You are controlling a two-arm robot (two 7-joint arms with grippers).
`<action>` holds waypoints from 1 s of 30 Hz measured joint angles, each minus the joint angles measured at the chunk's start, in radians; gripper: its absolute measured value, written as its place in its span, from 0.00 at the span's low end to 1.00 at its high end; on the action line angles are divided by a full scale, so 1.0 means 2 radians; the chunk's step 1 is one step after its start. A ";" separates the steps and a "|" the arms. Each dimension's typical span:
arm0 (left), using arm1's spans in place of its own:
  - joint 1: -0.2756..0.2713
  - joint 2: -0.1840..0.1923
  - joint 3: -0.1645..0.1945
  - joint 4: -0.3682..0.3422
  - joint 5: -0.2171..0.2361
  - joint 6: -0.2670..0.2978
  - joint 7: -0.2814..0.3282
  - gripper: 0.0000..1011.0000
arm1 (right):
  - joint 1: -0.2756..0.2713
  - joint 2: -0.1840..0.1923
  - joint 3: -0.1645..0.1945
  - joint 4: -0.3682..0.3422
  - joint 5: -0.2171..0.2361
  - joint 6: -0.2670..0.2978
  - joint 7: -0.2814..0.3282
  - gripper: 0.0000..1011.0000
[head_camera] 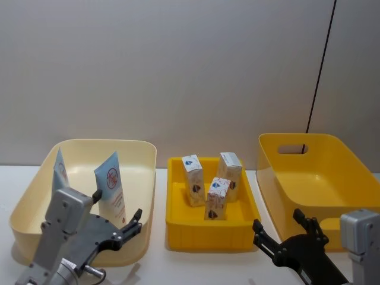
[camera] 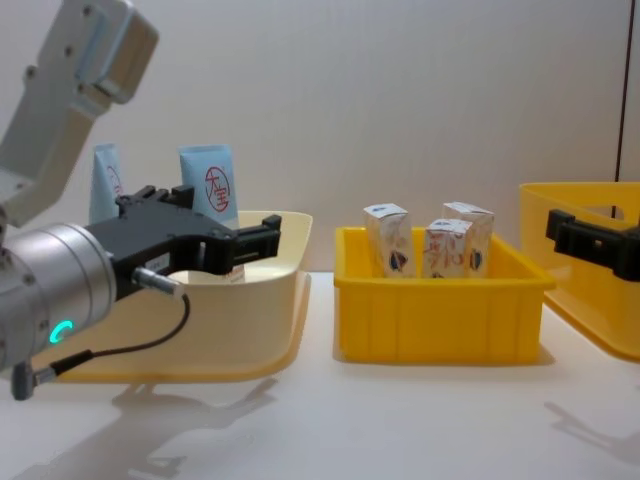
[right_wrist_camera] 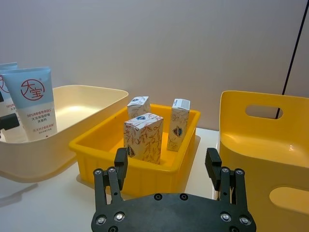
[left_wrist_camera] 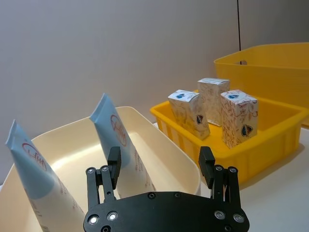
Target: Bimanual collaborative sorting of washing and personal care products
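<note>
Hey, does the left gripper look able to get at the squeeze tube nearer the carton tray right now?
Probably yes. The left gripper hovers at the cream bin's near side with jaws open, and that squeeze tube stands just ahead, slightly off-centre, with nothing between them.

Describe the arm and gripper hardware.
The left gripper and right gripper are black: two short fingers on a wide plate with silver screws. The arm links are boxy silver-grey. The left wrist carries a silver cylinder, a green light and a thin black cable.
</note>
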 joint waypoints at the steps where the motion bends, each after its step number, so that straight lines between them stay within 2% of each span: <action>1: 0.000 0.000 -0.002 0.001 -0.003 -0.001 -0.001 0.99 | 0.000 0.000 0.000 0.000 0.000 0.000 0.000 0.99; 16: -0.010 -0.004 -0.047 0.034 -0.070 -0.010 -0.044 0.99 | 0.000 0.000 0.000 0.000 0.000 0.000 0.000 0.99; 21: -0.017 -0.005 -0.053 0.046 -0.083 -0.009 -0.059 0.99 | 0.000 0.000 0.000 0.000 0.000 0.000 0.000 0.99; 30: -0.040 -0.010 -0.057 0.083 -0.109 -0.005 -0.104 0.99 | 0.000 0.000 0.000 0.000 0.000 0.000 0.000 0.99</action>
